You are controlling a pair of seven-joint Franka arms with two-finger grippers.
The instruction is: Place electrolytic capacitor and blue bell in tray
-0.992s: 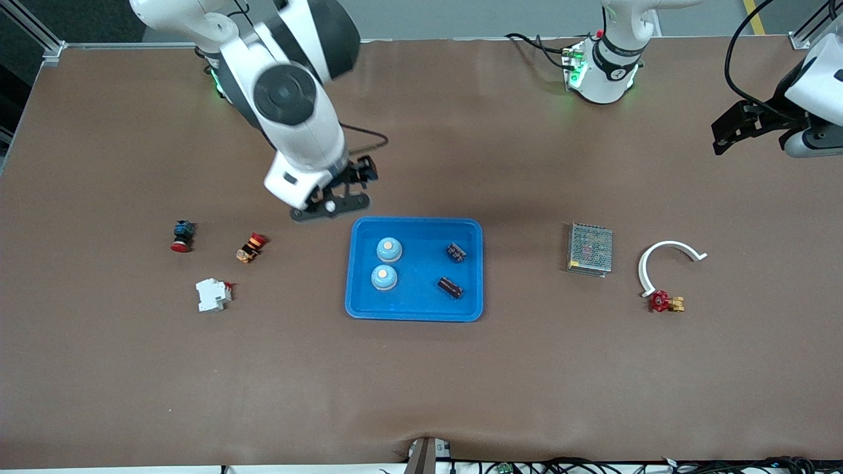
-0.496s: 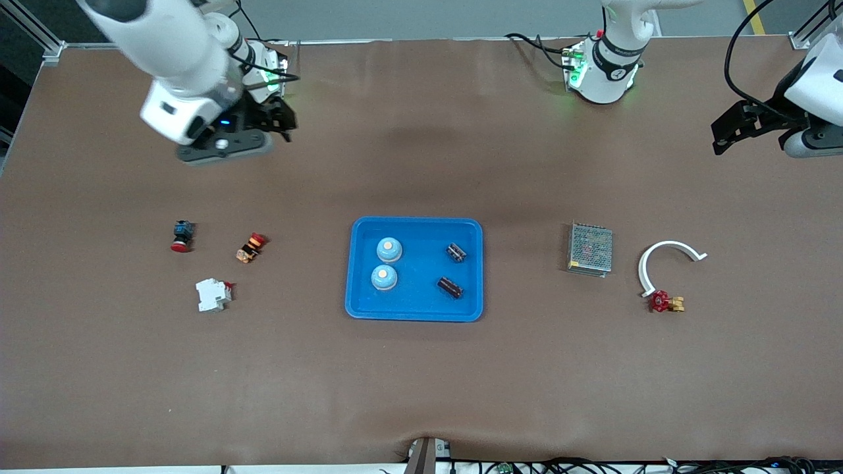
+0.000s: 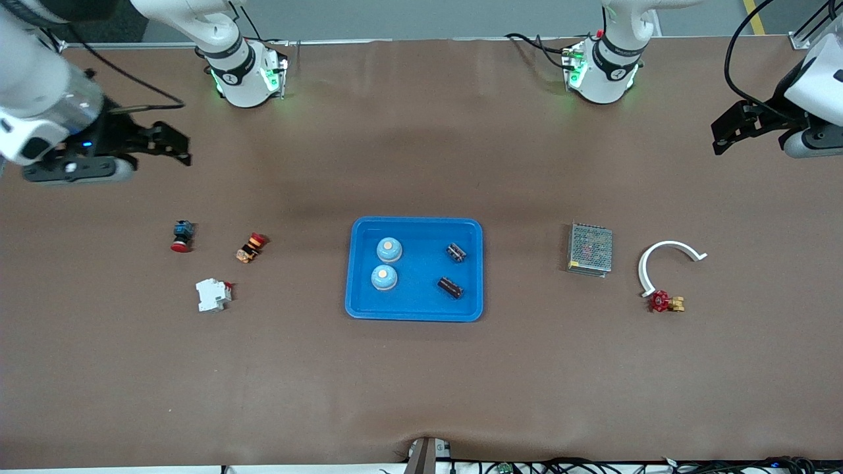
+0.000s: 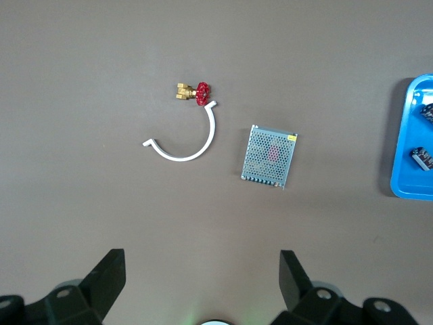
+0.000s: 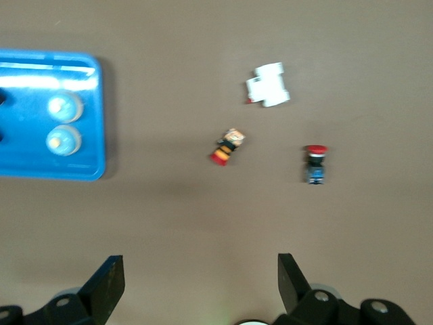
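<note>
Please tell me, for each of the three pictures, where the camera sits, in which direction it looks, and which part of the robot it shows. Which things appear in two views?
Front view: high across the table, facing both bases; shows both arms, right tool, left tool.
Left wrist view: looks down past its open fingers at the mesh box, white arc, red valve.
Right wrist view: looks down past its open fingers at the white block, two push buttons.
Shared: the blue tray appears in all three.

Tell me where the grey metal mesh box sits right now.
In the front view the grey metal mesh box lies on the brown table between the shallow bright-blue plastic tray and the white curved plastic arc, toward the left arm's end.
</note>
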